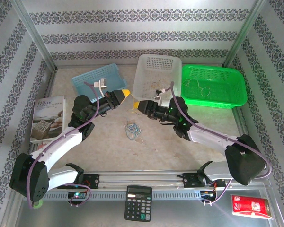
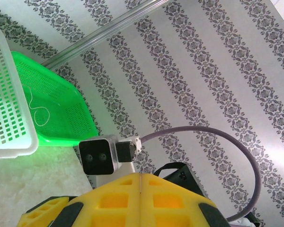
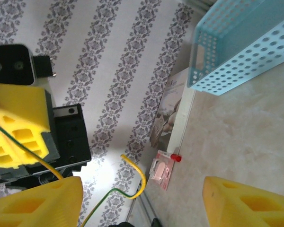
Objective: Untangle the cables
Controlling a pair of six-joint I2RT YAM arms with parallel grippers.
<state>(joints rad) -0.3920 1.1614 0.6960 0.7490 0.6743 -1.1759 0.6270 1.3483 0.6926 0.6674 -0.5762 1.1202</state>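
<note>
Over the table, top view: the cables point(image 1: 131, 130) lie as a small blue tangle on the tabletop point(image 1: 104, 142), just below where the left gripper point(image 1: 125, 94) and right gripper point(image 1: 137, 105) nearly meet. A whitish strand point(image 1: 199, 88) already sits in the green basket point(image 1: 238, 90).

Left wrist: fingers pressed together, seam closed.

Right wrist: jaws wide apart. A yellow-green wire point(image 3: 52, 171) crosses the left gripper's pads; pinched or not, we cannot tell.

We judge separation under way. Next, the right gripper must close on that wire and draw it clear.

Blue basket point(image 1: 95, 78) at back left, white basket point(image 1: 146, 87) touching green basket point(image 1: 238, 87), book point(image 1: 48, 118) at left, calculator point(image 1: 138, 203) and red packet point(image 1: 252, 206) near front.
</note>
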